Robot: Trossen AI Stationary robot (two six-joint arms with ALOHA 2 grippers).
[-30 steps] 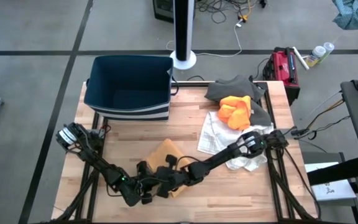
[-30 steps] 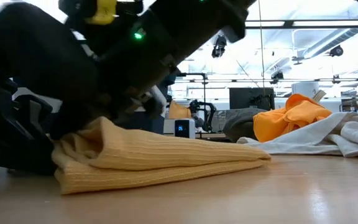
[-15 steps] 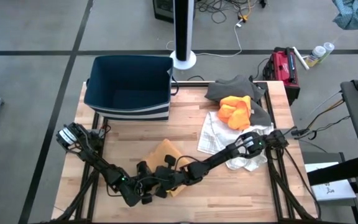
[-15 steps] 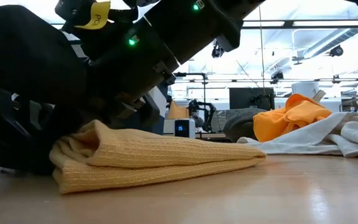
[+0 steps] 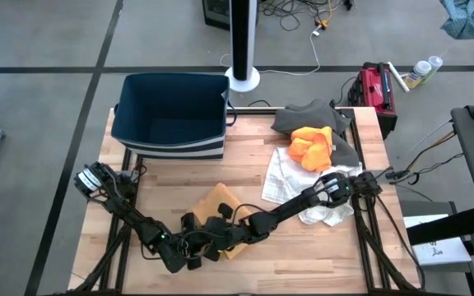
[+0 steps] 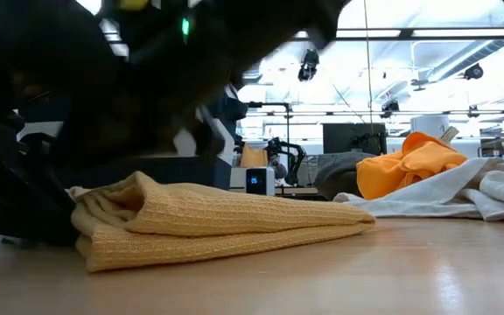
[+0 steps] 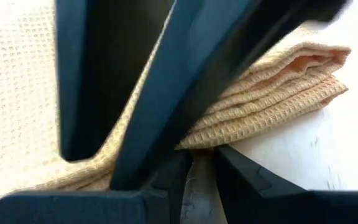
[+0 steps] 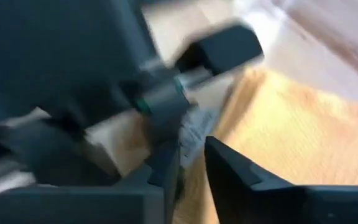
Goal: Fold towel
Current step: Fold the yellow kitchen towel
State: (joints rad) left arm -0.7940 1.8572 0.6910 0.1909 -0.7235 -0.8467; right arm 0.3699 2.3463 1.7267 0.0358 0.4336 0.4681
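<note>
At the tabletop's point(image 5: 171, 185) front edge, both end effectors meet over the folded yellow waffle towel point(image 6: 217, 229) (left point(image 5: 194, 251), right point(image 5: 214, 237)); finger states: left closed on the towel, right cannot tell.

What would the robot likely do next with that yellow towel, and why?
Probably lift the right gripper clear. The yellow towel already lies doubled in layers on the table, and both grippers crowd its near edge, with the left gripper pinching it. Backing off would show whether the fold holds.
</note>
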